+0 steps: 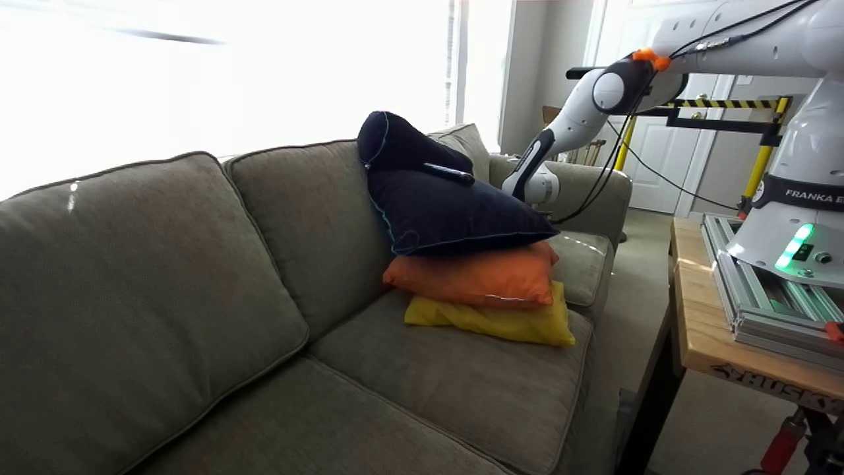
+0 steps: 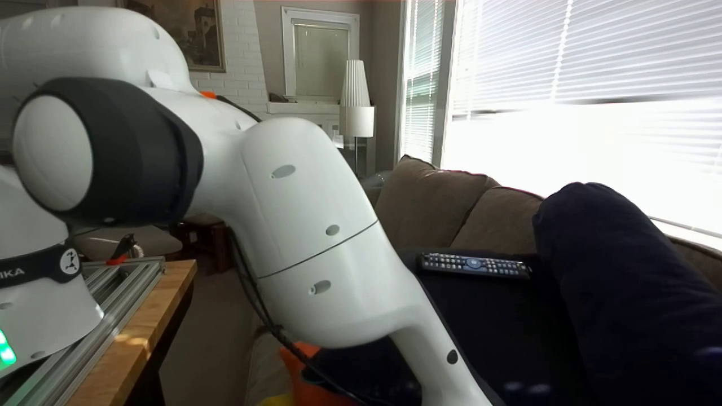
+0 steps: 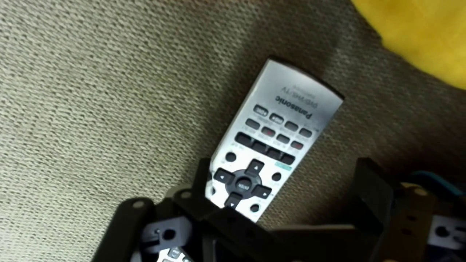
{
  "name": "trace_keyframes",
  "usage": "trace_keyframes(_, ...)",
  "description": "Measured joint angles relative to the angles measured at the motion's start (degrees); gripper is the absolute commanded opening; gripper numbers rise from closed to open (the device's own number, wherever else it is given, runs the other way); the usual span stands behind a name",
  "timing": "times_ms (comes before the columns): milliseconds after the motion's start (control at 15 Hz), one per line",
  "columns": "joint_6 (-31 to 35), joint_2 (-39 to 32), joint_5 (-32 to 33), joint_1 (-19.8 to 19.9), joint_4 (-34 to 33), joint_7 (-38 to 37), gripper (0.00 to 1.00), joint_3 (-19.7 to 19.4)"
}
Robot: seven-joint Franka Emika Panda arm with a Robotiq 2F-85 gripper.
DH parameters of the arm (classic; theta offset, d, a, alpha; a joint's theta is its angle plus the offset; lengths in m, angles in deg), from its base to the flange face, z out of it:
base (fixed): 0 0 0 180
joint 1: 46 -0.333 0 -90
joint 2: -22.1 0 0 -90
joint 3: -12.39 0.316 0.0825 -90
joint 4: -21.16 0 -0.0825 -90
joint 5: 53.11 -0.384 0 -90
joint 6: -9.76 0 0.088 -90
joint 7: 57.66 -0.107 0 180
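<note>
In the wrist view, a silver Panasonic remote [image 3: 265, 142] with dark buttons lies face up on the beige sofa fabric. My gripper [image 3: 285, 178] is open over it, the left finger [image 3: 204, 178] at the remote's edge and covering part of its lower half. A wide strip of fabric separates the remote from the right finger [image 3: 367, 196]. Whether the left finger touches the remote, I cannot tell. In an exterior view, pillows hide the gripper while the wrist [image 1: 537, 185] shows low beside them. A black remote [image 2: 476, 265] rests on the navy pillow [image 1: 461, 208].
Beneath the navy pillow are an orange pillow [image 1: 475, 274] and a yellow one [image 1: 494, 322], stacked close to the wrist. Another navy cushion [image 2: 615, 293] leans behind. The sofa's armrest [image 1: 593, 191] stands beyond the arm. A wooden bench [image 1: 699, 316] carries the robot base.
</note>
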Motion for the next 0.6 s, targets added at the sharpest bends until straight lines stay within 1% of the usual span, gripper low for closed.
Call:
trace_keyframes(333, -0.9, 0.0, 0.0, -1.0, 0.0, -0.9, 1.0, -1.0)
trace_keyframes(600, -3.4, 0.0, 0.1, -3.3, 0.1, -3.8, 1.0, -4.4)
